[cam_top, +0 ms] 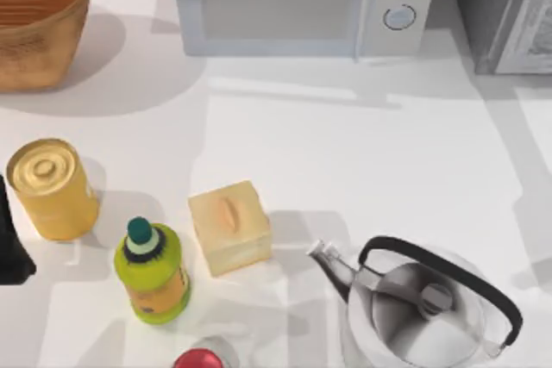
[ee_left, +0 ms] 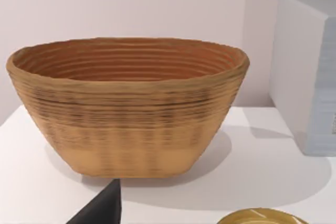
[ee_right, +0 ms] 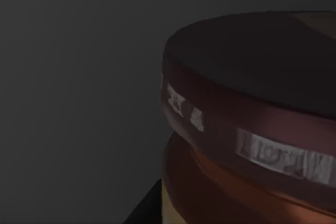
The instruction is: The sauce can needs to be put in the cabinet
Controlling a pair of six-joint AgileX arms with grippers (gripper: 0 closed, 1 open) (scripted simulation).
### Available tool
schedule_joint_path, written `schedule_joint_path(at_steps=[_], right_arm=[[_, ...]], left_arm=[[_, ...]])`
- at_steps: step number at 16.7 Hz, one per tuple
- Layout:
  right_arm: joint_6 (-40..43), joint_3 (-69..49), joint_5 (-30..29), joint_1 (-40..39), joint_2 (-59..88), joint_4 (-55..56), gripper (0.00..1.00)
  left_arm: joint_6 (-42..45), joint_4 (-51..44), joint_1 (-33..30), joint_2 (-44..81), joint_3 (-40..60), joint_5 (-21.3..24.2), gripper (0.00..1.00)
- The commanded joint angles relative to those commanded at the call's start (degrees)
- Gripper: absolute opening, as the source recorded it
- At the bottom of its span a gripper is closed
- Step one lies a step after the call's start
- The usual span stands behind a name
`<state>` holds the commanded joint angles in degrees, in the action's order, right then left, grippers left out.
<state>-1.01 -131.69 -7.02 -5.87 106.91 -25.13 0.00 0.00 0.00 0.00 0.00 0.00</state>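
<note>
The sauce can (ee_right: 247, 129) sits very close in the right wrist view, which is dim. It has a dark maroon top and a band of pale print, with dark grey surfaces around it. A dark part of my right gripper (ee_right: 144, 205) pokes in beside the can's base. The cabinet (cam_top: 504, 15), dark grey with a lighter framed panel, stands at the table's far right corner and is cut off by the top view's edge. My left gripper (cam_top: 10, 247) is parked at the table's left edge, beside the yellow can.
A woven basket (cam_top: 34, 28) stands far left and a white microwave (cam_top: 302, 2) at the back centre. In front are a yellow can (cam_top: 52, 187), a green bottle (cam_top: 153, 269), a tan block (cam_top: 228, 226), a kettle (cam_top: 423, 308) and a red-topped thing (cam_top: 203, 358) at the near edge.
</note>
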Motion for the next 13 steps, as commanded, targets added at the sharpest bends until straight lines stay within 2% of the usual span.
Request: schedule_joint_path(at_steps=[4,13], right_arm=[[0.0,0.0,0.0,0.0,0.0,0.0,0.00],[0.0,0.0,0.0,0.0,0.0,0.0,0.68]], left_arm=[[0.0,0.0,0.0,0.0,0.0,0.0,1.00],[0.0,0.0,0.0,0.0,0.0,0.0,1.00]])
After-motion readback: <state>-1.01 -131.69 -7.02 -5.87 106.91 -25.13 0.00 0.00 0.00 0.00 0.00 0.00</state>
